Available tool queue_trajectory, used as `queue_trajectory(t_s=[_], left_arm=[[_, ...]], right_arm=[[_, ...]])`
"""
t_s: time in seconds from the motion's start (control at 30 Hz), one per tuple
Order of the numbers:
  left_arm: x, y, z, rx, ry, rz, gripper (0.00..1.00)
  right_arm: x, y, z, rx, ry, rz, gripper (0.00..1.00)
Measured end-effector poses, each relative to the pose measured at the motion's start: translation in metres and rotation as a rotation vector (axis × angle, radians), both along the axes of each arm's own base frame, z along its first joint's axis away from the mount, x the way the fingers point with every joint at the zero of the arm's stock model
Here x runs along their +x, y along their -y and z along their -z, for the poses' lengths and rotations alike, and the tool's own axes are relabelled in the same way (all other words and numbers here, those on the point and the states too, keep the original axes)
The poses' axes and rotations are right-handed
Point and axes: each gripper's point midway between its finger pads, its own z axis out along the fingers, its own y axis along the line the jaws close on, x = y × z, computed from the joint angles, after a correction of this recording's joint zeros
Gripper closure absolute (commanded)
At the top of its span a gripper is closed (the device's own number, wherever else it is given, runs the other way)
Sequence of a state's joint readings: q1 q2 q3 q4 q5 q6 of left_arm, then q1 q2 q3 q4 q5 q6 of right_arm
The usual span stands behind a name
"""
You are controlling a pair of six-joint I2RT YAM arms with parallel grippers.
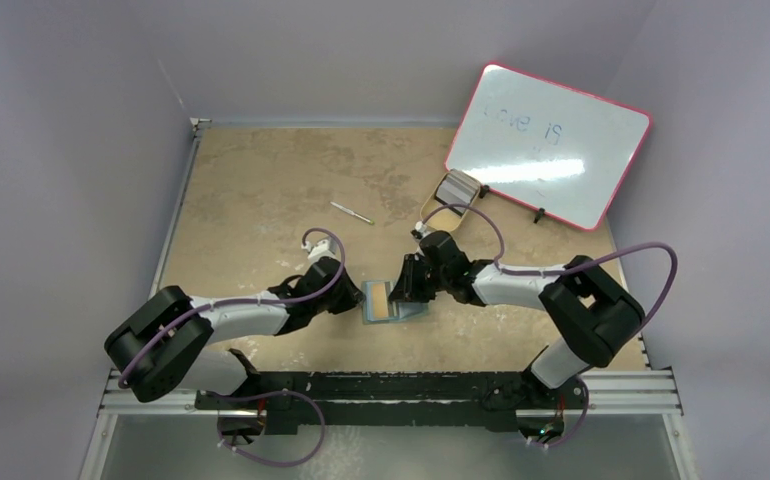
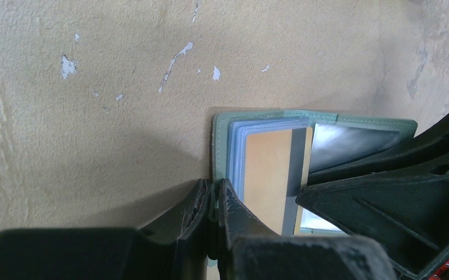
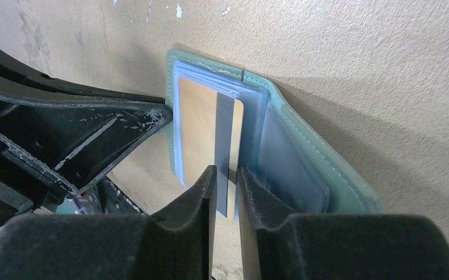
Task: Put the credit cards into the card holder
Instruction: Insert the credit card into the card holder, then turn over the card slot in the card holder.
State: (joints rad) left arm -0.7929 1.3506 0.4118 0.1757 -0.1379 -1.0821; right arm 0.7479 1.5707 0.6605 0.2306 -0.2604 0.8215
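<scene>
Where the two arms meet, just below the middle of the top view, the card holder (image 1: 376, 301) lies open and flat on the tan, scuffed surface (image 1: 261, 180). Its grey-green cover faces down and its pale blue sleeves face up.

The left tool (image 2: 213, 189) comes in from the left of that view. Its fingers are pressed together on the holder's left cover edge, with the thin green rim pinched between them at the bottom of the left wrist view.

The right tool (image 3: 227, 172) reaches in from the right and sits over the holder. In its own view a tan card (image 3: 202, 128) with a grey stripe down it lies partly inside the clear sleeve on the left half of the holder. The card's striped long edge sticks out toward the middle of the holder. The right fingers stand a narrow gap apart at that edge, and the stripe shows through the gap. I cannot tell whether they grip the card or only rest against it.

Further back, right of centre in the top view, a stack of cards (image 1: 458, 187) sits just beside the lower left corner of a pink-edged whiteboard (image 1: 551, 145) propped at the upper right. A thin pen (image 1: 351, 212) lies on its own, well apart from the holder, toward the upper middle.
</scene>
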Motion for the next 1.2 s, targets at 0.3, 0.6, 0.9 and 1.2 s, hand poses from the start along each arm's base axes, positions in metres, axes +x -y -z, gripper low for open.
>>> queue_trajectory(t_s=[0.3, 0.6, 0.9, 1.2], left_arm=[[-0.002, -0.005, -0.001, 0.058, -0.045, -0.007, 0.8], [0.001, -0.002, -0.035, 0.049, -0.034, -0.01, 0.69], [0.007, 0.017, -0.082, -0.101, 0.035, 0.01, 0.64], [0.002, 0.02, -0.043, -0.096, -0.02, 0.013, 0.63]], right_arm=[[-0.005, 0.006, -0.003, -0.02, -0.007, 0.002, 0.68], [-0.003, 0.012, -0.015, -0.018, 0.035, 0.015, 0.82], [0.0, 0.014, -0.011, -0.025, 0.052, 0.031, 0.83], [0.001, 0.014, -0.005, -0.025, 0.055, 0.034, 0.87]])
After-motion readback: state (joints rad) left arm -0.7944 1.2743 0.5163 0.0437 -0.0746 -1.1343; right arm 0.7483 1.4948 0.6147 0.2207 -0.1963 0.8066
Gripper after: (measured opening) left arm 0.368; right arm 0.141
